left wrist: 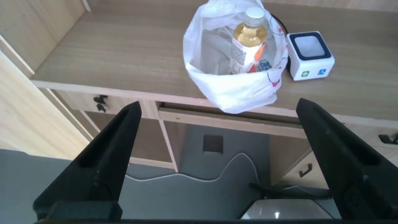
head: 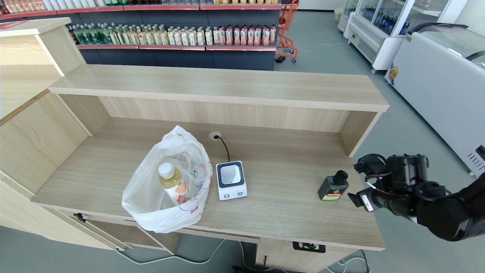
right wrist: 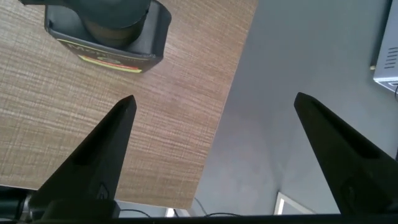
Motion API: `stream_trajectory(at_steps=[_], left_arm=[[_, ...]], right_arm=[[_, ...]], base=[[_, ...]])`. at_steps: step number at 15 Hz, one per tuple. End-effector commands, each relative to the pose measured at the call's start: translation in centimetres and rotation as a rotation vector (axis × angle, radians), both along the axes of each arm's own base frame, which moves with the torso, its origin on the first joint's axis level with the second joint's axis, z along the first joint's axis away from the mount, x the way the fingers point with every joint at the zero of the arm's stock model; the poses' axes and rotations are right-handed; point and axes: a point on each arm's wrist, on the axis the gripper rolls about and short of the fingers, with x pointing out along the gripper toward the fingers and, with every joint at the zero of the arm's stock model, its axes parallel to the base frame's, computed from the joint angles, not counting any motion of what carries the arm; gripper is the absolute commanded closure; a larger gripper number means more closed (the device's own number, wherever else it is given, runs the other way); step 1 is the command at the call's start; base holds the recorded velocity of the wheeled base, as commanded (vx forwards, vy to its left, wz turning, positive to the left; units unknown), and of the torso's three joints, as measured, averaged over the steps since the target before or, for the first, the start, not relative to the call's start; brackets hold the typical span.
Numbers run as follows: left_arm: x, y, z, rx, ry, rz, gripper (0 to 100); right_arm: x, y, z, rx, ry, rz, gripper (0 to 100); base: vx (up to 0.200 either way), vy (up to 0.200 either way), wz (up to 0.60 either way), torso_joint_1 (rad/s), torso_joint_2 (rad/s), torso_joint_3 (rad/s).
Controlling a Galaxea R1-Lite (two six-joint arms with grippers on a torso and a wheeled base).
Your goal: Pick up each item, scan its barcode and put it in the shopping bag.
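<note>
The white barcode scanner (head: 231, 179) sits mid-bench (head: 288, 220). Just left of it the plastic shopping bag (head: 146, 203) stands open, a pale drink bottle (head: 171, 181) upright inside. Well right of the scanner stands a small dark bottle (head: 333, 186), black-capped, possibly a sauce. The right gripper (right wrist: 214, 102) hangs just past it, farther from the scanner, fingers apart and empty. The left gripper (left wrist: 219, 109), also spread and empty, hangs off the bench's front, on the bag's side of the scanner.

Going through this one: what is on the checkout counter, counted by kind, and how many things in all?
Shopping bag: 1
Bottles: 2 (drink bottle inside the bag, dark bottle standing outside it)
Barcode scanner: 1
Total: 4
</note>
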Motion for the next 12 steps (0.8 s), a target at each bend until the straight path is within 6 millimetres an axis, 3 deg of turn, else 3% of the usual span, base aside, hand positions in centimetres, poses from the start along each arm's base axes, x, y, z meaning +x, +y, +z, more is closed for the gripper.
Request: stream_trajectory(at_steps=[1,12], left_arm=[[0.0,0.0,0.0,-0.001,0.0,0.0,0],[0.0,0.0,0.0,-0.001,0.0,0.0,0]], right_arm=[[0.9,0.6,-1.0,-0.001,0.012,0.014,0],[4.0,3.5,-2.5,0.012,-0.036,0.08,0]], base=[[0.0,0.0,0.0,0.0,0.0,0.0],[0.0,0.0,0.0,0.0,0.0,0.0]])
